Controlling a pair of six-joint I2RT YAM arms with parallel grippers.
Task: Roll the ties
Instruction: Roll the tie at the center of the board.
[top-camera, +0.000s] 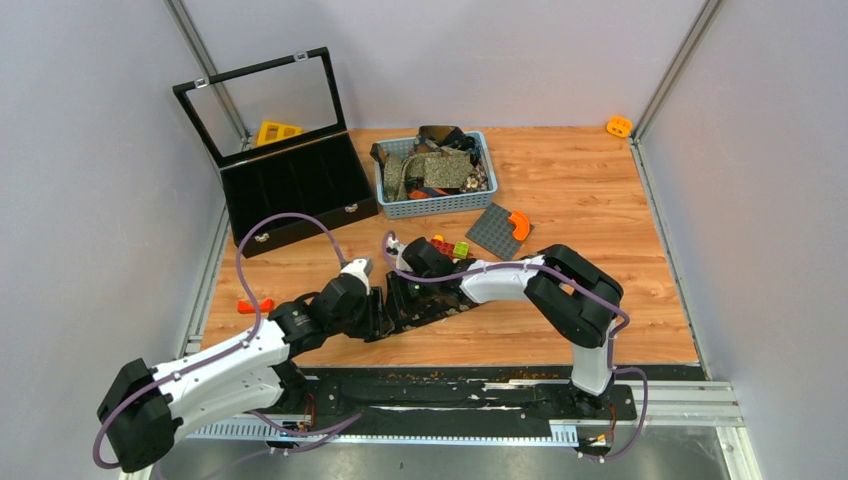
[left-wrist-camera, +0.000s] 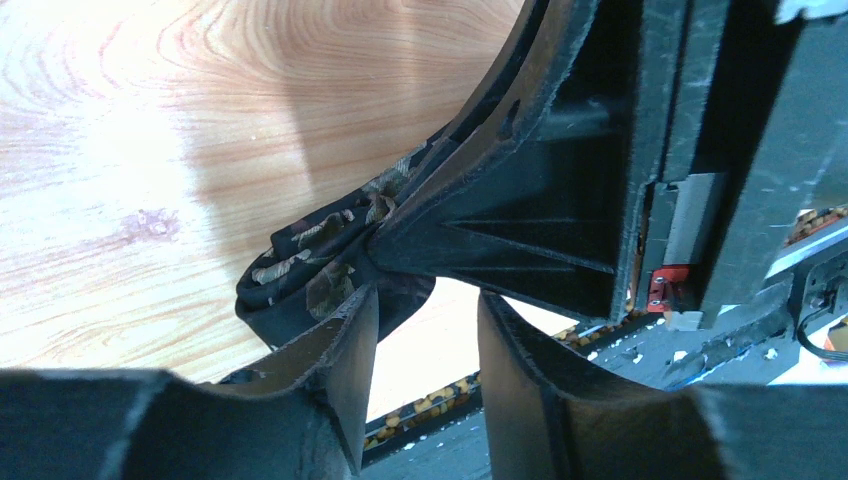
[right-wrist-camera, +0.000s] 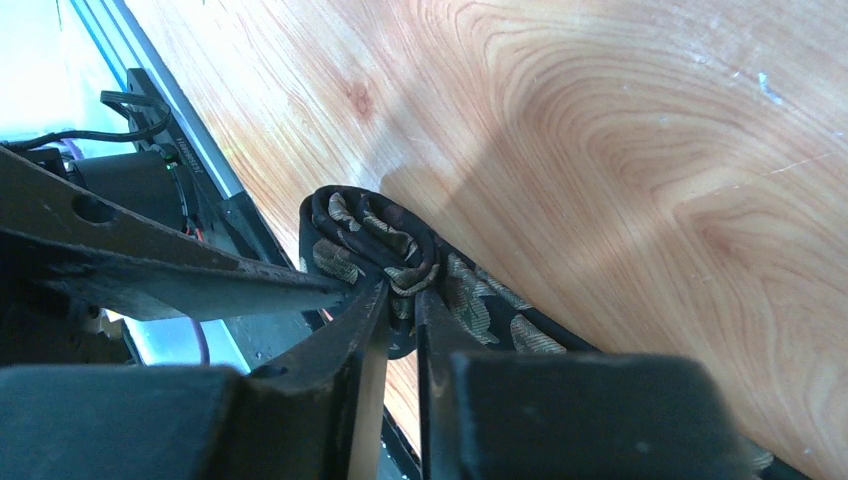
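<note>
A black tie with an olive leaf print (right-wrist-camera: 350, 222) lies on the wooden table, one end wound into a small roll (left-wrist-camera: 300, 270). Its loose length (top-camera: 440, 308) runs off toward the right. My right gripper (right-wrist-camera: 400, 290) is shut on the roll's centre, pinching the inner layers, and its fingers (left-wrist-camera: 520, 200) reach in from the upper right of the left wrist view. My left gripper (left-wrist-camera: 428, 300) is open. Its left fingertip (left-wrist-camera: 350, 320) rests against the roll's outer side, and nothing sits between its fingers. Both grippers meet near the table's front (top-camera: 392, 300).
A grey-blue basket (top-camera: 440, 205) holding more ties (top-camera: 435, 165) stands at the back. An open black case (top-camera: 300, 185) is at the back left. A grey studded plate (top-camera: 495, 232), toy bricks (top-camera: 450, 247) and an orange piece (top-camera: 255, 305) lie nearby.
</note>
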